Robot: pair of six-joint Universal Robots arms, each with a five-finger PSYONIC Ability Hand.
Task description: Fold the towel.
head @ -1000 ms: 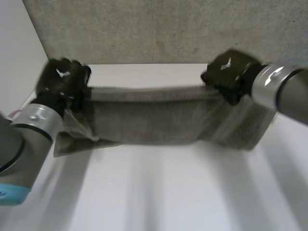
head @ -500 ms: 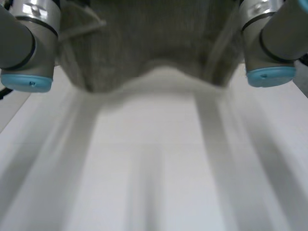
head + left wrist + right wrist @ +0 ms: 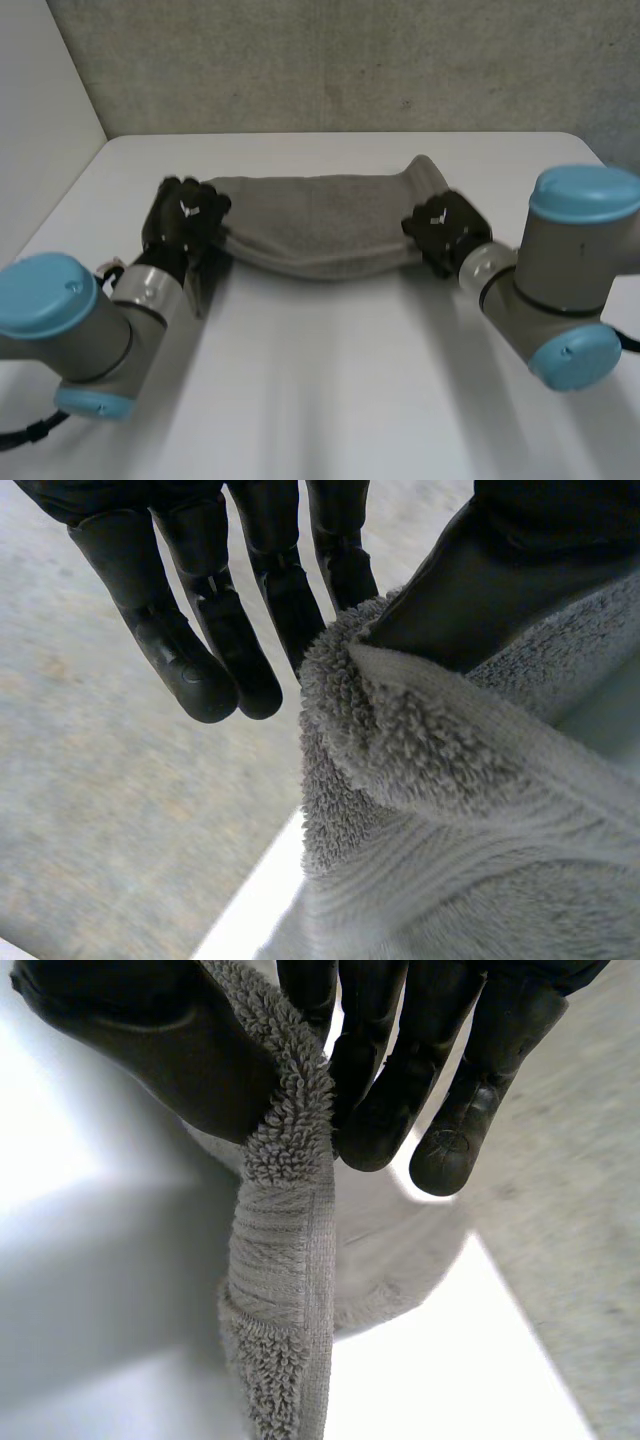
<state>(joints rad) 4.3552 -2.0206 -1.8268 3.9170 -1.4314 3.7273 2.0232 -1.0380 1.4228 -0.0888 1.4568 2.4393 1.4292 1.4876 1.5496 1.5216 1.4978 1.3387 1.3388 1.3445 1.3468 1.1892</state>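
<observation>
- while both arms reach low over the bench (image 3: 330,400), the left hand (image 3: 185,215) pinches the left end of the towel (image 3: 320,228) between thumb and fingers.
- the right hand (image 3: 445,232) pinches the right end the same way.
- the towel lies in a long band on the bench between them.
- half a second ago it hung high, close to the camera; now it is down.

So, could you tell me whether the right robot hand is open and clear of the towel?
No, the right robot hand pinches an edge of the towel between its thumb and fingers.
</observation>
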